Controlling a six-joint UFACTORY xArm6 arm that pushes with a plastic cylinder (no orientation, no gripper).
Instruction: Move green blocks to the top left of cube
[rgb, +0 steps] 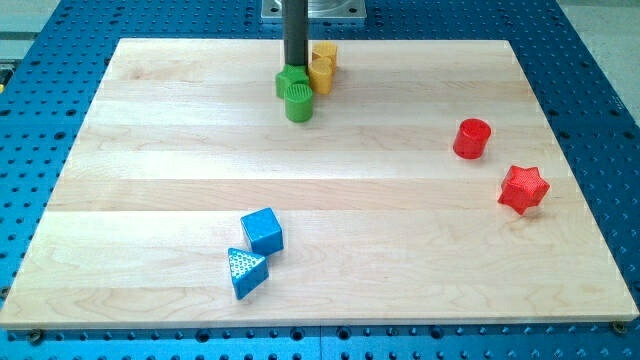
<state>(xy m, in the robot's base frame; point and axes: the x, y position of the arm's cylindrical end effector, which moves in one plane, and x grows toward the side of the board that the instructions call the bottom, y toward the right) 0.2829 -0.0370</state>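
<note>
- Standing at the view's top centre, my tip (296, 72) is the end of a straight dark rod; it has no jaws to open or close, and it touches the green blocks from behind.
- The green blocks (295, 93) look like matte ribbed plastic: one is a cylinder, the other is partly hidden, maybe star-shaped.
- A yellow block (322, 68) sits just beside them, on the right.
- The blue cube (263, 231) lies well apart, near the bottom, touching a dotted blue triangular block (245, 271).
- A red cylinder (472, 138) and a red star (524, 188) are at the right.
- The board (150, 150) is pale wood with visible grain, on a blue perforated table (590, 80).
</note>
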